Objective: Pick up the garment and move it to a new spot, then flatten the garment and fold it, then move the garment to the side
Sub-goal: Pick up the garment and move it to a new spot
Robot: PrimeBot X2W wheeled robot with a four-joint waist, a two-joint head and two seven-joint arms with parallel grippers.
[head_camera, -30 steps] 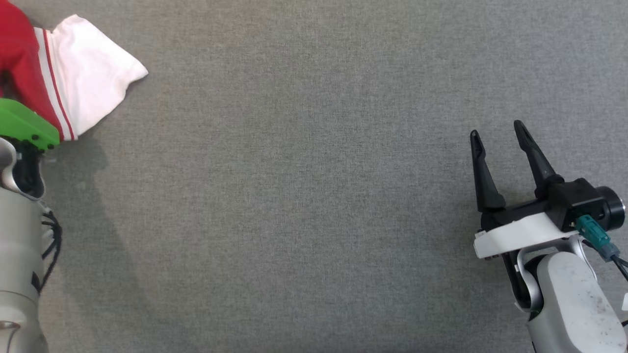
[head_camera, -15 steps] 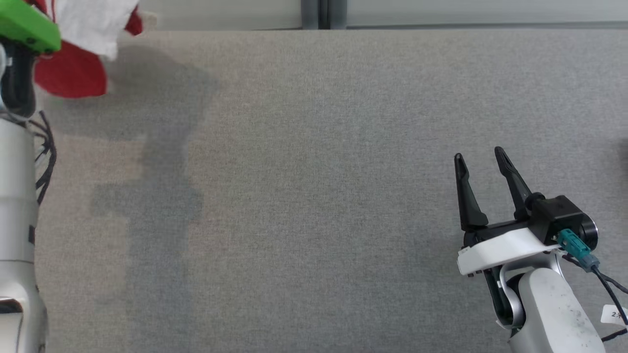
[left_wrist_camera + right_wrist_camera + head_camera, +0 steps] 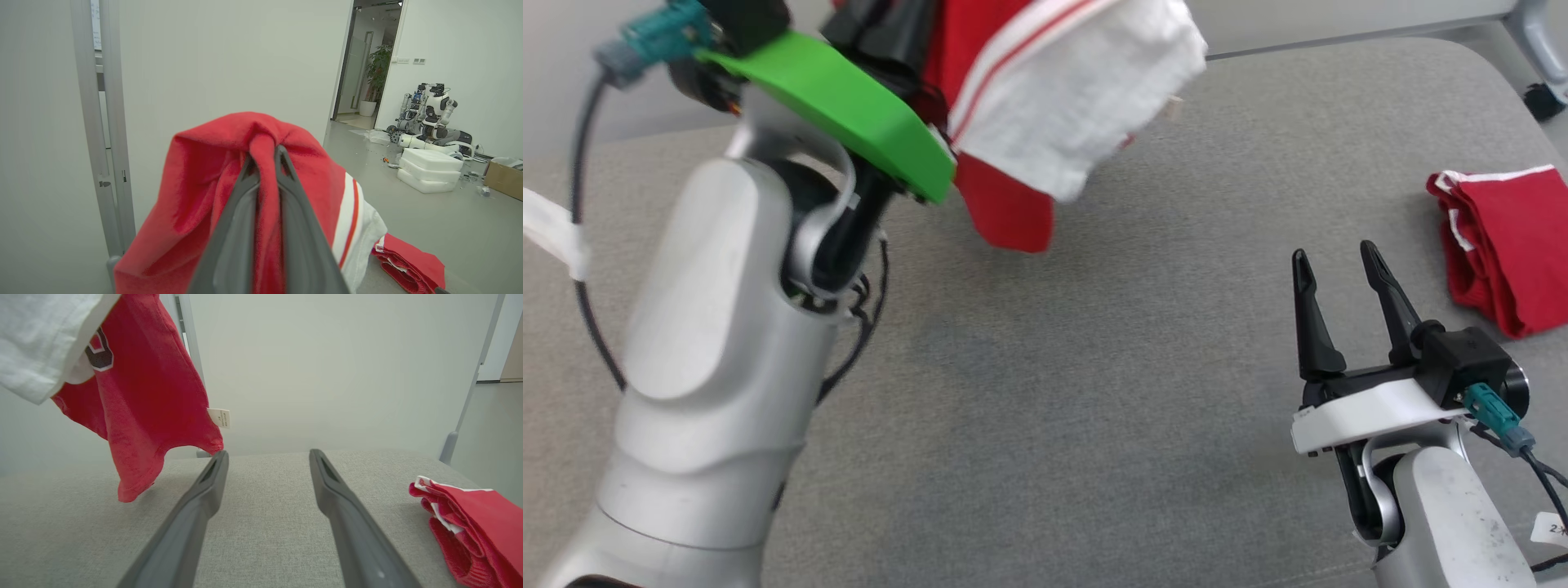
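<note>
1. Cannot read the label (image 3: 219, 417) on the garment (image 3: 155, 396): too small.
2. Cannot make out its dark print (image 3: 99, 353), half under the white sleeve (image 3: 36, 339).
3. Cannot see the folded red cloth (image 3: 1503, 245) whole: clipped by the head view's right edge.

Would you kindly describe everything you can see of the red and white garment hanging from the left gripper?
The garment is a soft, cotton-looking shirt, mostly red, with a white part edged by red and white stripes. A dark emblem outlined in white and a small white label show on it. The left gripper is shut on a bunched red fold, so it hangs crumpled above the grey table; whether its lowest tip touches the table cannot be told.
</note>
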